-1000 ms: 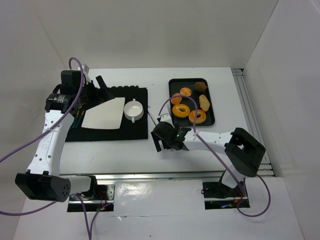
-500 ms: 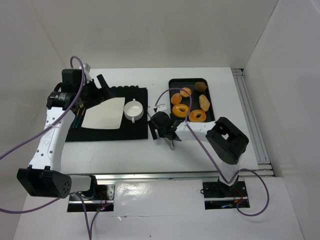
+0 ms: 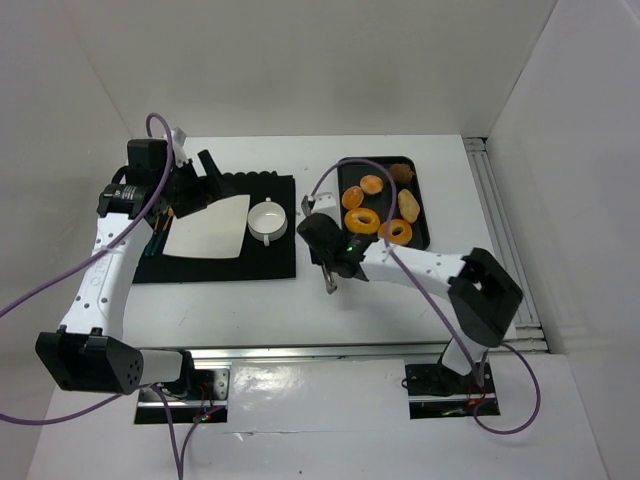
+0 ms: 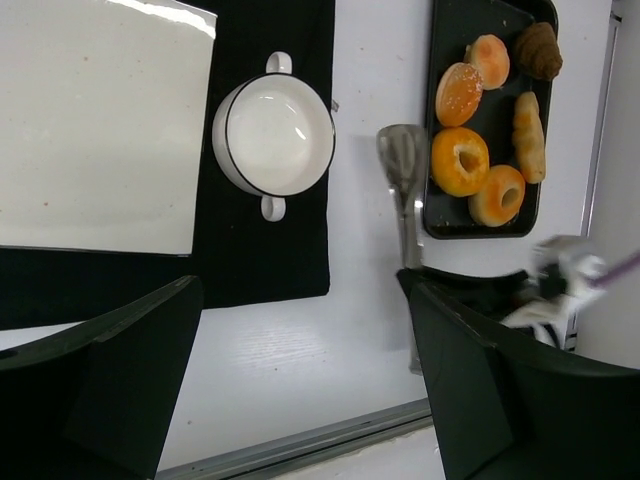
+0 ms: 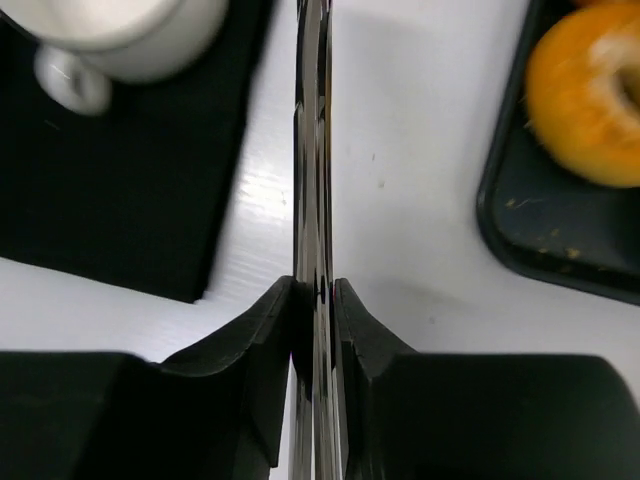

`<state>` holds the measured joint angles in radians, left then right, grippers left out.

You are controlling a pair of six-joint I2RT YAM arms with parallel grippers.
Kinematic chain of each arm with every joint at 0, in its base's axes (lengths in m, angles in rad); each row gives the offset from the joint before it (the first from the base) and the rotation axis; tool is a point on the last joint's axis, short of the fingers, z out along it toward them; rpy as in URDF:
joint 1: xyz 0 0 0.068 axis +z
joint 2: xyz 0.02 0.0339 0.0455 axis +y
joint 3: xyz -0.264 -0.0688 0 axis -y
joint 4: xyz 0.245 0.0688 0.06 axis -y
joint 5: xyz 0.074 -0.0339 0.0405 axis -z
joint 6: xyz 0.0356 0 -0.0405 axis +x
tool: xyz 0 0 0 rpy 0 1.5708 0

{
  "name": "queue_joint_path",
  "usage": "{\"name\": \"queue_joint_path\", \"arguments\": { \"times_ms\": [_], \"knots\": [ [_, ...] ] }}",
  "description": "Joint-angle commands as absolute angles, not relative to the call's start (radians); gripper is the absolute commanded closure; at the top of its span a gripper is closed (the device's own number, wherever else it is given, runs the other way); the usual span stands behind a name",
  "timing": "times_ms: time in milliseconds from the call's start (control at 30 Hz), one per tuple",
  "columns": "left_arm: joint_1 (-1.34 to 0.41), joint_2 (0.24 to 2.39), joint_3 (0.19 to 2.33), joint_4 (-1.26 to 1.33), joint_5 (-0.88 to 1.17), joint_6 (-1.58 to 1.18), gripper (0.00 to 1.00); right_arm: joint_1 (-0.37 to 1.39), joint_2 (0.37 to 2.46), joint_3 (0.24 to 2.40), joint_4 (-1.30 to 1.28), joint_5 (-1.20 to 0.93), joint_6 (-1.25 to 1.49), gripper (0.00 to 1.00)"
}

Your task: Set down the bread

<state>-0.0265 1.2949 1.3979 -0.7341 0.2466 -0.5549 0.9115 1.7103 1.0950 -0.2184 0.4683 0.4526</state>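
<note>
Bread rolls (image 4: 460,92) sit on the tray (image 4: 455,30), one o'clock from my right gripper (image 5: 315,290), clamped on a metal utensil (image 4: 403,160); left gripper (image 4: 300,340) spread wide, empty.

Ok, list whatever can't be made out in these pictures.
Right wrist: the metal utensil shows only edge-on in the shut jaws of the right gripper; its head runs off the top edge.
Right wrist: most of the bread rolls are out of frame; the white cup is cut by the top edge.
Left wrist: the right arm is blurred at the right edge.
Top external: the dark pastry is too small to identify.
</note>
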Motion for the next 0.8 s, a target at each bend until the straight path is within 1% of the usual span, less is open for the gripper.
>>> {"name": "queue_joint_path", "arguments": {
  "times_ms": [0,67,133,167,200,267,300,400,433,533,633,767],
  "knots": [
    [-0.020,1.284,1.417,-0.699,0.262,-0.554,0.02,0.890,1.530,1.180,-0.291,0.538,0.463,0.73],
    [-0.020,1.275,1.430,-0.699,0.253,-0.554,0.02,0.847,1.488,1.204,-0.333,0.496,0.437,0.73],
    [-0.020,1.275,1.442,-0.699,0.268,-0.545,0.02,0.746,1.462,1.230,-0.388,0.442,0.437,0.73],
    [-0.020,1.275,1.454,-0.699,0.279,-0.535,0.02,0.711,1.447,1.230,-0.388,0.408,0.424,0.71],
    [-0.020,1.275,1.454,-0.699,0.279,-0.535,0.02,0.648,1.424,1.230,-0.388,0.329,0.423,0.67],
    [-0.020,1.264,1.445,-0.699,0.279,-0.535,0.02,0.591,1.396,1.220,-0.365,0.260,0.408,0.67],
    [-0.020,1.264,1.445,-0.699,0.279,-0.535,0.02,0.533,1.387,1.220,-0.365,0.199,0.408,0.66],
    [-0.020,1.264,1.420,-0.699,0.270,-0.545,0.02,0.445,1.396,1.252,-0.417,0.109,0.417,0.66],
    [-0.020,1.264,1.420,-0.699,0.261,-0.545,0.04,0.402,1.396,1.252,-0.417,0.063,0.417,0.66],
    [-0.020,1.255,1.411,-0.709,0.270,-0.534,0.05,0.324,1.396,1.261,-0.417,-0.029,0.407,0.64],
    [-0.020,1.255,1.420,-0.709,0.249,-0.534,0.05,0.249,1.434,1.293,-0.463,-0.116,0.396,0.64],
    [-0.020,1.255,1.420,-0.709,0.249,-0.525,0.05,0.198,1.465,1.290,-0.486,-0.141,0.396,0.64]
  ]
}}
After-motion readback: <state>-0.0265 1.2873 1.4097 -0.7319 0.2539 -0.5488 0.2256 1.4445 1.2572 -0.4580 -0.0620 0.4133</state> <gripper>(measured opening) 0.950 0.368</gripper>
